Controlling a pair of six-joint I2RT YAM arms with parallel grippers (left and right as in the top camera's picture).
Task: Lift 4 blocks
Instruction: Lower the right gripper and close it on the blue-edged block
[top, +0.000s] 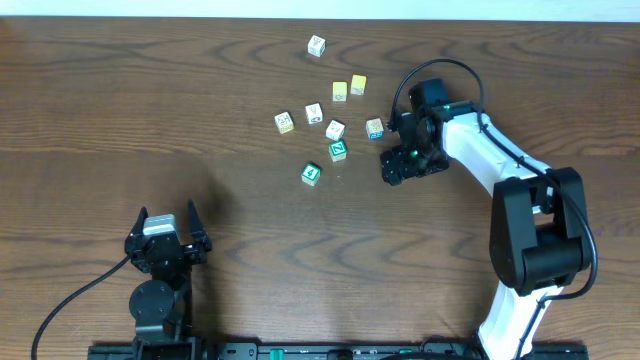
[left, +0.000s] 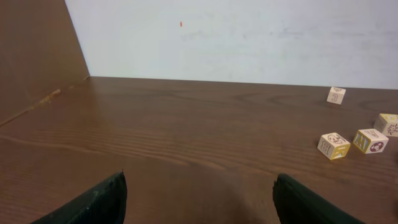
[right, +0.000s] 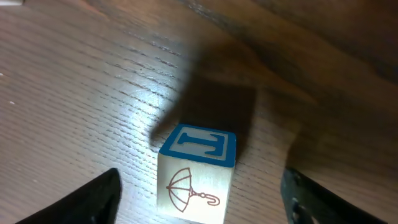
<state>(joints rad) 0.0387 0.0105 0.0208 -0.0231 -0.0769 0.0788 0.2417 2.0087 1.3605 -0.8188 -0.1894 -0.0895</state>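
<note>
Right gripper (right: 199, 180): partly open, nothing in it. The blue-edged block (right: 200, 148) sits flat on the counter (right: 74, 93). In the wrist view it is framed between the two fingers (right: 93, 202), with a clear gap on each side and no contact. Blue face is up, and the side facing the camera has an umbrella drawing.

Overhead: the same block is hidden under the right gripper, at the right end of the cluster. Can't tell from there how high the gripper sits above the counter.

The other three are all resting on the counter, none touched:
- green "N" block (top: 338, 150): near, left of the right gripper
- second green block (top: 311, 173): further left and closer to the robot
- pale cream block (top: 285, 122): left edge of the cluster, farthest from that gripper

Two yellow cubes (top: 340, 91) sit side by side beyond the green ones.

Left gripper (left: 199, 205): partly open and empty, with only counter between its fingers. It is at the near left, well apart from every block.
</note>
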